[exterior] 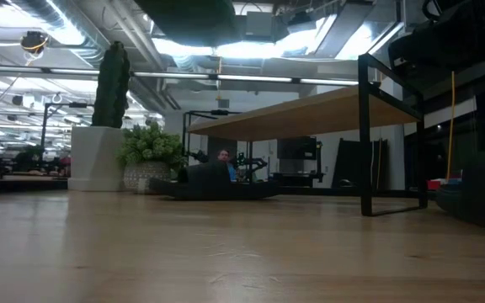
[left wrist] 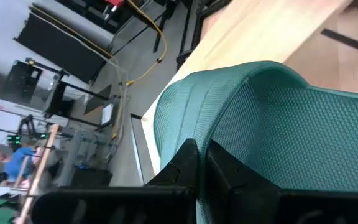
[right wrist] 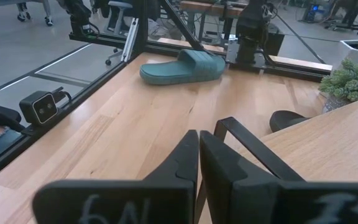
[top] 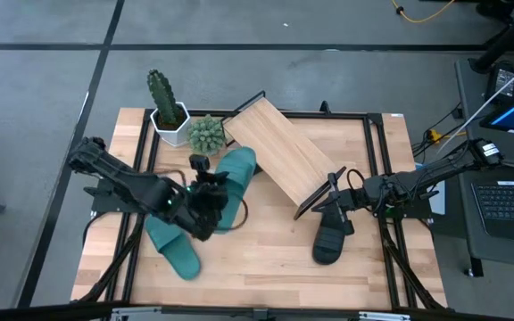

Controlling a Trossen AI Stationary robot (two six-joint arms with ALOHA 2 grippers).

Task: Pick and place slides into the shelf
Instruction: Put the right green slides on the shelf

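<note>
My left gripper (top: 205, 194) (left wrist: 205, 155) is shut on one teal slide (top: 236, 172) (exterior: 188, 17), held in the air beside the shelf's (top: 279, 152) (exterior: 310, 114) left side. The second teal slide (top: 175, 248) (right wrist: 182, 67) lies flat on the table's left part. A black slide (top: 330, 236) lies on the table just below my right gripper (top: 333, 200) (right wrist: 199, 149), which is shut by the shelf's near corner frame (right wrist: 253, 146). Another black slide (exterior: 217, 187) (right wrist: 291, 118) lies on the table, partly hidden by the shelf board. My left gripper pinches the teal slide at its broad textured strap (left wrist: 241, 140) between both fingers. The slide is lifted clear of the table; the low view shows it high above the tabletop. My right gripper: I cannot tell whether its shut fingers touch the shelf's black frame.
A cactus in a white pot (top: 166, 105) (exterior: 108, 126) and a small succulent (top: 206, 134) (exterior: 150, 156) stand at the table's far left, close to the shelf's far end. Bare tabletop (top: 257, 259) lies along the near edge between the teal and black slides.
</note>
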